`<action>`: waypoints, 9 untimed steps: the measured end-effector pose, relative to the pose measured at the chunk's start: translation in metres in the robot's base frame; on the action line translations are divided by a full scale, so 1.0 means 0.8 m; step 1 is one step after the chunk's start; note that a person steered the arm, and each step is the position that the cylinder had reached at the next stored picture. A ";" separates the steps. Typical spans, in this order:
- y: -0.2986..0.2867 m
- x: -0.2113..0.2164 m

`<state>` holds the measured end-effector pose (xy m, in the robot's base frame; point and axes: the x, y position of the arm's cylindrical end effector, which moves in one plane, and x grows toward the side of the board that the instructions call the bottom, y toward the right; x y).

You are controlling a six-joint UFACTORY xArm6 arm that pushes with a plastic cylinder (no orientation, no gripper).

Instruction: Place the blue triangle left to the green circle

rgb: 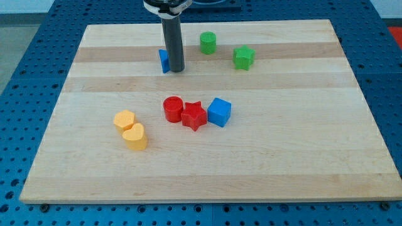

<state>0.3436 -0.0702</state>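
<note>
Blue triangle block sits upper centre on our wooden board, left of the green circle block; our upright rod's tip touches its right side, gripping nothing.

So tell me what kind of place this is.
Probably a robotics lab bench: a wooden board lies on a blue perforated table, with small coloured blocks such as the green circle on it, and my tip beside the blue triangle.
</note>
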 end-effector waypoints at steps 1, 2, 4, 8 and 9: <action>0.000 0.000; 0.000 0.000; 0.000 0.011; -0.047 0.060; -0.074 0.060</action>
<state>0.3915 -0.1294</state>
